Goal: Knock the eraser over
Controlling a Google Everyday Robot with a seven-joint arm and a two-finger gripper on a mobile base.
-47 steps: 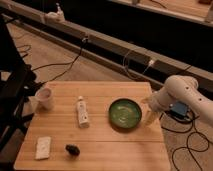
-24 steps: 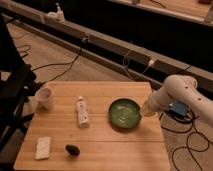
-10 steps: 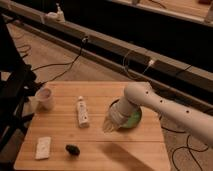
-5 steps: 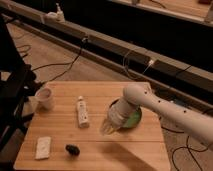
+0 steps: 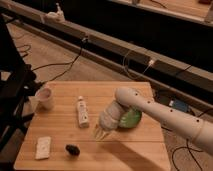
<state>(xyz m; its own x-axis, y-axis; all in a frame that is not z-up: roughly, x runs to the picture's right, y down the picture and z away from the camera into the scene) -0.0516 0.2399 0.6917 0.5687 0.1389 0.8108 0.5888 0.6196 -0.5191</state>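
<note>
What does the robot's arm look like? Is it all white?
Mostly, yes. The arm is a fat, smooth, rounded white tube with small dark dots along it. It ends in a pale gripper, which hangs over the wooden table between the white squeeze tube and the green bowl.

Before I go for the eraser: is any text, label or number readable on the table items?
No legible text anywhere.
White tube: any print too blurred to read.
White block, cup, eraser: no lettering visible.
Gripper hangs above the table, between tube and green bowl.

Near-black eraser [image 5: 73, 149], green bowl [image 5: 131, 119], white tube [image 5: 82, 111], pale end effector [image 5: 101, 134] over tan wooden table [image 5: 137, 151].
</note>
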